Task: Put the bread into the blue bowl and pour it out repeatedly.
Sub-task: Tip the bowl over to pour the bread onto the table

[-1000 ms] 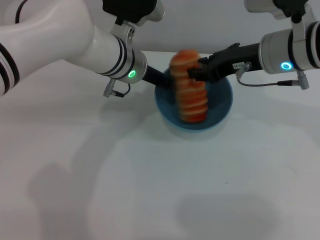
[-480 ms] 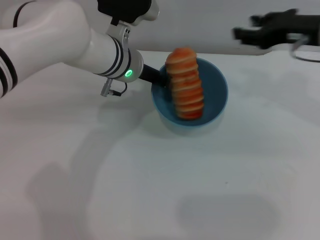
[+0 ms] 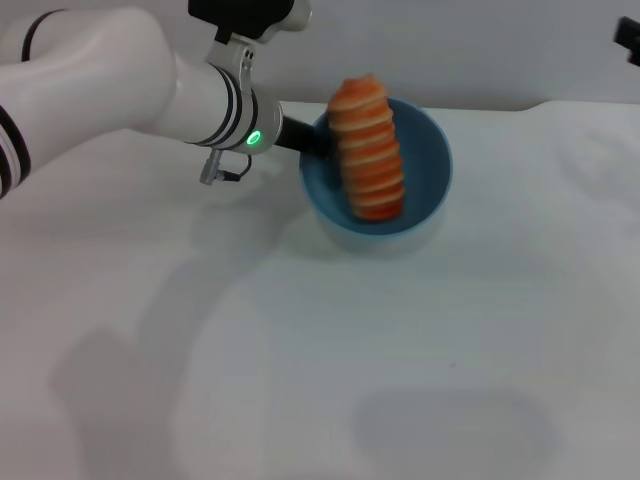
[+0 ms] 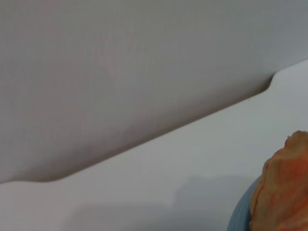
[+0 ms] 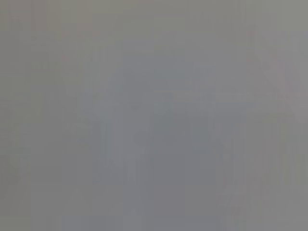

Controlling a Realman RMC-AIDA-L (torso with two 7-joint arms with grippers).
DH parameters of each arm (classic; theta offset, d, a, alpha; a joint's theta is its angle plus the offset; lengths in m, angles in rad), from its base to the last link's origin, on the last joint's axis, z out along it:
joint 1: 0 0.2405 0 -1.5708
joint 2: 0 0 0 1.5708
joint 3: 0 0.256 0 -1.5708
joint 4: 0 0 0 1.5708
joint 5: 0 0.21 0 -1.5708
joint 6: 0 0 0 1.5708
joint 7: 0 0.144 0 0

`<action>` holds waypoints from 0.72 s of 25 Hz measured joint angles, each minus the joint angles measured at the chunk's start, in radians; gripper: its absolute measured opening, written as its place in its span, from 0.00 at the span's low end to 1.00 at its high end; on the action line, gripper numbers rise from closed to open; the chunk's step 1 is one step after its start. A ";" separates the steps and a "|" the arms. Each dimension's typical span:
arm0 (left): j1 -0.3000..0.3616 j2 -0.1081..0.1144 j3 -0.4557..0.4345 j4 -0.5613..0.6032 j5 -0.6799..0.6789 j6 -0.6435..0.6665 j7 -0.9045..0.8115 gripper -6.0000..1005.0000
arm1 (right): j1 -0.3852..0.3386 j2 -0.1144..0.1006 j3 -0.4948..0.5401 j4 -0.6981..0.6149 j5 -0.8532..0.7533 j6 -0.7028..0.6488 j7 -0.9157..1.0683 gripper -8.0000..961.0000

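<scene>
Fingers of the left gripper (image 3: pixel 312 143) pinch the far-left rim of the blue bowl (image 3: pixel 432 170), bread (image 3: pixel 367 150) leaning inside; the right gripper's fingers cannot be told.

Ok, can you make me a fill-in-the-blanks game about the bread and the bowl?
1. The bread stands on end inside the ____ bowl.
2. The bread's stripes are tan and ____.
3. The gripper at the bowl's rim is the ____ gripper.
4. The bowl rests on a ____ table.

Missing words: blue; orange; left; white
</scene>
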 joint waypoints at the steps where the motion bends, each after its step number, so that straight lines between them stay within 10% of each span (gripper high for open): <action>1: 0.001 0.000 0.000 0.000 0.000 -0.008 0.000 0.00 | -0.021 0.003 0.001 0.058 0.103 -0.003 -0.125 0.66; 6: 0.009 -0.001 0.011 0.009 0.001 -0.052 0.002 0.00 | -0.071 -0.002 0.022 0.287 0.403 -0.005 -0.437 0.73; 18: -0.001 -0.001 0.275 0.048 0.009 -0.432 0.080 0.00 | -0.096 0.003 0.105 0.652 0.535 -0.089 -0.773 0.73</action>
